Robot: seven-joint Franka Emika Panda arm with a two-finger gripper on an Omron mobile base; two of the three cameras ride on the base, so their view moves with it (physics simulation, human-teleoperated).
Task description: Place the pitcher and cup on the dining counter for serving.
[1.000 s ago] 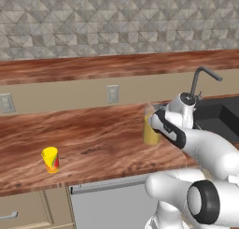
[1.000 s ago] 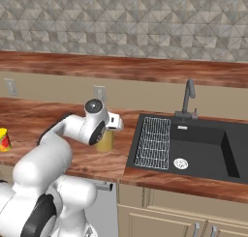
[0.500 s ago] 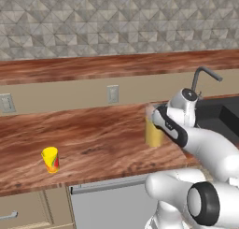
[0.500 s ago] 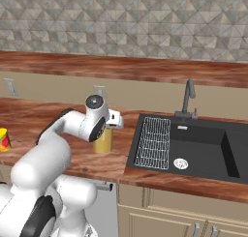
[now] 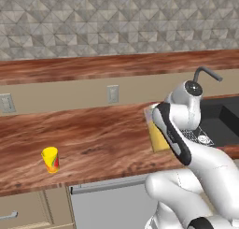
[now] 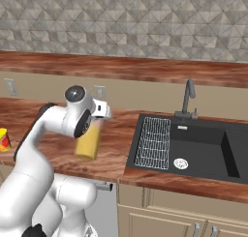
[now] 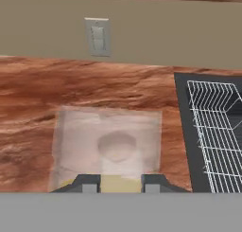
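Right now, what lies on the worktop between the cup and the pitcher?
Nothing: in the left base view the stretch of wood-grain worktop between the cup and the pitcher is bare.

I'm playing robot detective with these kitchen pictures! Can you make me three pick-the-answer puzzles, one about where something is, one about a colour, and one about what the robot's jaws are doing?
1. Where is the cup?
A. In the sink
B. On the lower worktop, far to the left of the pitcher
C. On the high dining counter

2. What colour is the cup mostly?
A. Blue
B. Green
C. Yellow

3. What is the gripper doing?
A. Its jaws are closed on the pitcher
B. It is open above the tap
C. It holds the cup

Answers:
1. B, because the cup stands alone on the worktop, well apart from the arm.
2. C, because it is bright yellow with a red patch.
3. A, because the pitcher sits between both finger tips in the hand view.
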